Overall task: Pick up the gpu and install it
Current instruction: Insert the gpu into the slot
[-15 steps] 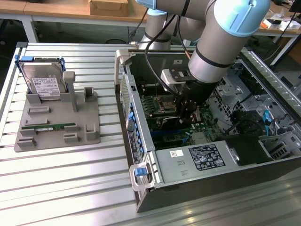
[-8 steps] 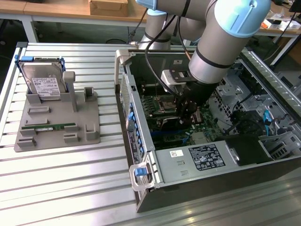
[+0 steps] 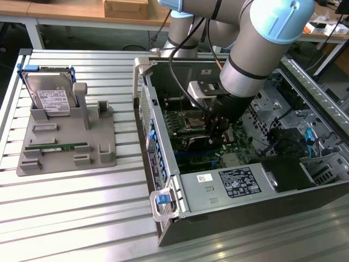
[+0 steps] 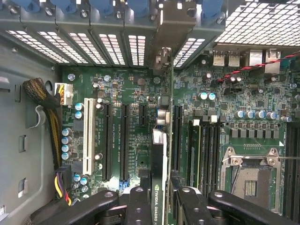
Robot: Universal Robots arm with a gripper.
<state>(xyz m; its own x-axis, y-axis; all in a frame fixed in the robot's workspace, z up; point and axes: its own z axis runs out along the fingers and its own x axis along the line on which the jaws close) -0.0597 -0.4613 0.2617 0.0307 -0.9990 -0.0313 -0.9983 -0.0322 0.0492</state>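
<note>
Computer case (image 3: 229, 185): laid open on the slatted metal table (image 3: 82, 207), main board (image 4: 131, 117) exposed. Gripper (image 4: 159, 199): lowered inside the case above the main board, closed on the graphics card (image 4: 159, 154); black fingers (image 4: 138, 206) are seen pressed against both faces of the card. Graphics card: held edge-on, upright, its lower edge over the row of expansion slots (image 4: 124, 140), its metal end bracket (image 4: 164, 58) near the perforated rear wall of the case; whether it is seated cannot be told. Grey holder tray (image 3: 65, 142): set on the table at the exterior view's left, well apart from the case, with a hard drive (image 3: 52, 98) standing at its back and a green memory stick (image 3: 57, 147) lying flat.
</note>
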